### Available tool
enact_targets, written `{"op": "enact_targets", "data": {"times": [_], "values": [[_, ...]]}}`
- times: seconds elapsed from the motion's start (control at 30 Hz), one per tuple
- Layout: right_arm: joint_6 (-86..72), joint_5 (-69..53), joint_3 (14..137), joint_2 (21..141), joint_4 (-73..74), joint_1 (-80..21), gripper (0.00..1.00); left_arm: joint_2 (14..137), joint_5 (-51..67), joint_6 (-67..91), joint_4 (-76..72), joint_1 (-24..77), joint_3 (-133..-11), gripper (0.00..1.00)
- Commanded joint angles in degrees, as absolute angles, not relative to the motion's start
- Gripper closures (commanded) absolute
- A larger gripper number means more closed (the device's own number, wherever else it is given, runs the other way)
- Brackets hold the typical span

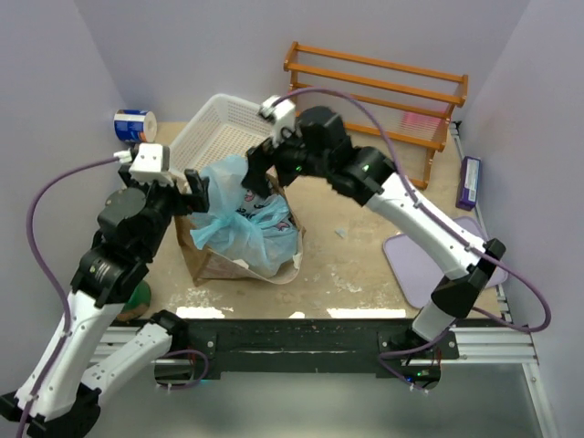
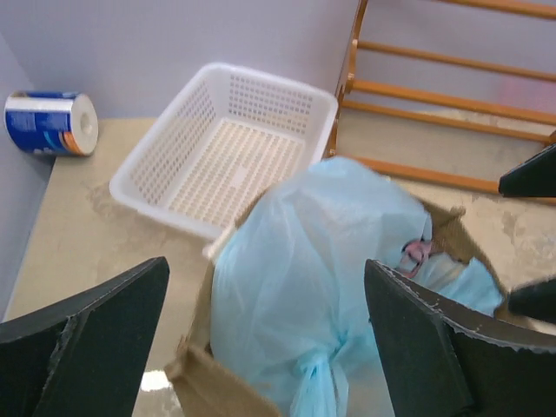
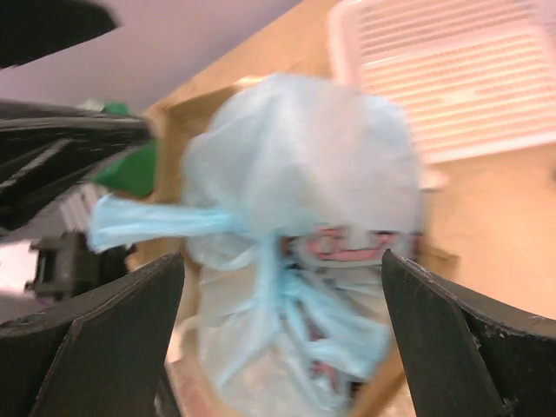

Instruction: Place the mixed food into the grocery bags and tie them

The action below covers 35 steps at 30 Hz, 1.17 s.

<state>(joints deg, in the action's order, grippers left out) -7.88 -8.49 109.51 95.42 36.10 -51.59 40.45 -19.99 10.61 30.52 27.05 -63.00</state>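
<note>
Centre of bench [image 1: 365, 246]: you see the blue plastic bag [image 1: 245, 214] sitting inside the brown paper bag [image 1: 203, 263], its top bulging above the paper rim.
Bag neck: it is gathered into a knot [image 2: 317, 375], and a twisted strip [image 3: 161, 221] sticks out sideways from it.
Food: it is hidden inside the plastic. Only pink-red and black printed markings show on the bag, and you cannot tell what the food is.
Left gripper [image 1: 182, 190]: your jaws stand wide apart at the left side of the bags and hold nothing. The blue bag fills the gap in the wrist view.
Right gripper [image 1: 263, 173]: the jaws are likewise spread and empty, at the far side of the bag, facing the left gripper across it.
Contact: you cannot tell whether either gripper touches the plastic.
Behind the bags: white basket [image 1: 219, 123], just beside the paper bag; blue-and-white can [image 1: 135, 125], lying on its side in the far left corner; wooden rack [image 1: 374, 87], by the far wall.
Near left: green round thing [image 1: 137, 294].
Right of bench: purple mat [image 1: 415, 265], well apart from the bags.
</note>
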Motion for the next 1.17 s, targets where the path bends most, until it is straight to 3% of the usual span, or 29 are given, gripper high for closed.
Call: {"op": "enact_targets", "data": {"times": [0.0,0.1,0.23,0.43,0.73,1.13], "values": [[-13.2,-15.1,106.4,94.1,31.1,-39.5,0.01,49.3,-19.3,7.0,18.3,26.5,-66.8,0.0],[-15.4,-15.6,102.2,92.0,27.7,-31.9,0.01,54.5,-16.0,6.9,16.3,22.7,-70.0,0.0],[-17.5,-14.7,92.8,86.8,24.0,-22.4,0.01,58.8,2.6,11.8,14.3,5.5,-72.2,0.0],[-18.4,-6.5,79.8,74.1,20.2,-12.6,0.01,60.0,14.1,14.9,14.6,-8.0,-70.4,0.0],[-14.0,9.7,64.0,55.7,10.8,-12.1,0.01,49.8,11.3,14.2,12.4,-8.5,-59.3,0.0],[-14.7,12.3,58.1,50.8,7.6,-12.1,0.01,46.9,9.0,12.5,15.4,-8.5,-59.7,0.0]]}}
